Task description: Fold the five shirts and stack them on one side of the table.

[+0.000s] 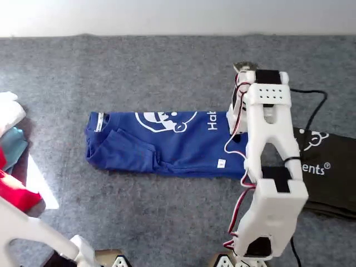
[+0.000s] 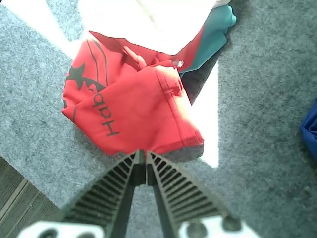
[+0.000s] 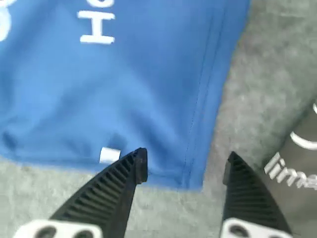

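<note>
A blue shirt (image 1: 161, 142) lies folded lengthwise across the middle of the grey table, white print up. My right gripper (image 3: 187, 162) hovers open just above its right hem corner (image 3: 193, 168), one finger on either side of it. The right arm (image 1: 270, 144) hangs over that end of the shirt. A black shirt (image 1: 328, 167) lies folded to the right of it. At the table's left edge a red shirt (image 2: 133, 104) sits bunched under a white shirt (image 2: 148, 20) and a teal one (image 2: 218, 29). My left gripper (image 2: 146, 161) is shut and empty, tips well above the table, short of the red shirt.
The left arm (image 1: 33, 231) rests at the near left corner. A bright patch of sunlight (image 1: 39, 186) falls beside the pile. The blue shirt's collar end (image 2: 311, 129) is some way from the left gripper. Grey mat (image 1: 167, 67) stretches behind the shirts.
</note>
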Robot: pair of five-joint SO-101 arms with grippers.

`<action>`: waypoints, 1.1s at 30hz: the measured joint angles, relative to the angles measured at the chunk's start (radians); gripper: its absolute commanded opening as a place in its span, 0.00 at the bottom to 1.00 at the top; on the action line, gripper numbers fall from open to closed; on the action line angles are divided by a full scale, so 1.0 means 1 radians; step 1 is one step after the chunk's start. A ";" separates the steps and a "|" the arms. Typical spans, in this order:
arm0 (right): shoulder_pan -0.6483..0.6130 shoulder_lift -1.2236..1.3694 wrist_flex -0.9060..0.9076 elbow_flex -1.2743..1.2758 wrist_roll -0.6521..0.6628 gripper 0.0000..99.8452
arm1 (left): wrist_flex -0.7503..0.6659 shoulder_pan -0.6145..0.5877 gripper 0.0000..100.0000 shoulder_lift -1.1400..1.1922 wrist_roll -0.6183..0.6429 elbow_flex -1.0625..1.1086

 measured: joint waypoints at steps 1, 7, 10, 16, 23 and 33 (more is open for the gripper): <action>0.000 0.025 -0.023 0.000 -0.003 0.27 | 0.000 0.009 0.02 0.000 0.000 0.000; -0.006 0.124 -0.120 0.003 -0.023 0.27 | 0.000 0.089 0.02 0.000 0.000 0.000; -0.018 0.157 -0.146 0.003 -0.051 0.27 | 0.000 0.117 0.02 0.000 0.000 0.000; -0.060 0.235 -0.161 0.003 -0.061 0.14 | 0.000 0.126 0.02 0.000 0.000 0.000; -0.054 0.272 -0.158 -0.012 -0.061 0.01 | 0.000 0.126 0.02 0.000 0.000 0.000; -0.003 0.180 -0.126 0.008 0.103 0.01 | 0.000 0.126 0.02 0.000 0.000 0.000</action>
